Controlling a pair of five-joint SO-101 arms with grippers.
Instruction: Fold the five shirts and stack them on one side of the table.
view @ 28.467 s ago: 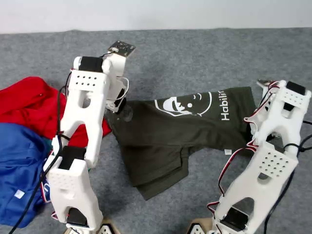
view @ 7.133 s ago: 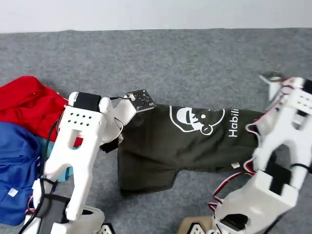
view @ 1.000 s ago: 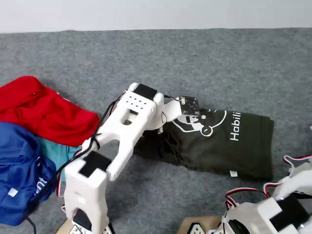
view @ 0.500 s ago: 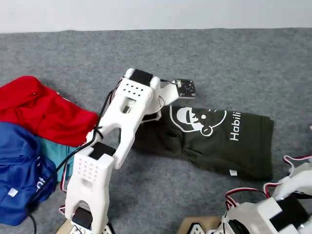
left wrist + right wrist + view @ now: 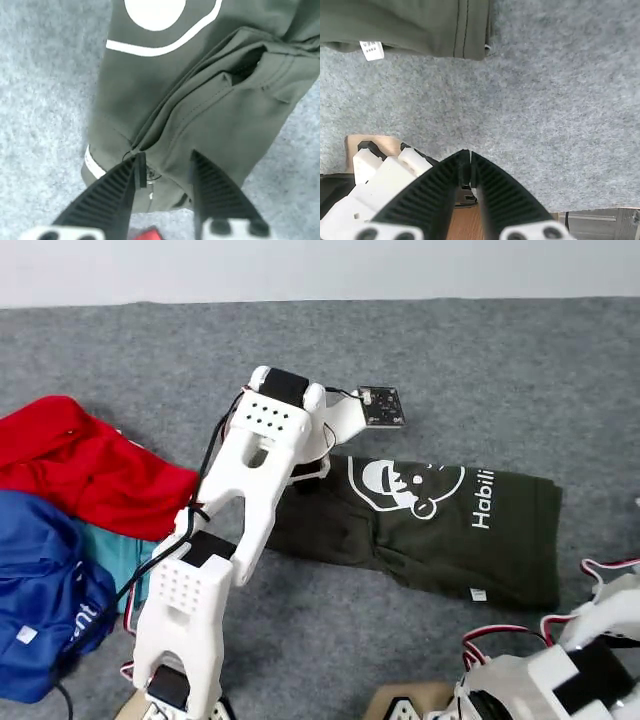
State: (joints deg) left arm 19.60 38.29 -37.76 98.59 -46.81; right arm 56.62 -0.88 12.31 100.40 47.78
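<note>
Left gripper [image 5: 166, 161] first: its two ribbed fingers stand apart with nothing between them. It hangs just above the dark green shirt [image 5: 210, 100], over the bunched end where several folded layers overlap. Part of the white print [image 5: 160, 20] shows on the cloth beyond my fingertips.

From above, my left arm [image 5: 250, 480] stretches out over the middle of the table, its wrist above that end of the shirt. The dark green shirt [image 5: 440, 530] lies on the grey felt [image 5: 480, 370] as a long folded strip, print side up, running from under my wrist toward the right side.

My right gripper [image 5: 469, 155] has its fingers pressed together and holds nothing. It sits low above bare felt close to my own base, with my right arm [image 5: 560, 670] drawn back at the near right corner. The shirt's near hem, with its white label [image 5: 371, 50], lies apart from those fingertips.

On the left side of the table the red shirt [image 5: 90, 465], the blue shirt [image 5: 40, 590] and the teal shirt [image 5: 120, 555] lie crumpled in one heap, touching each other and apart from the green one.
</note>
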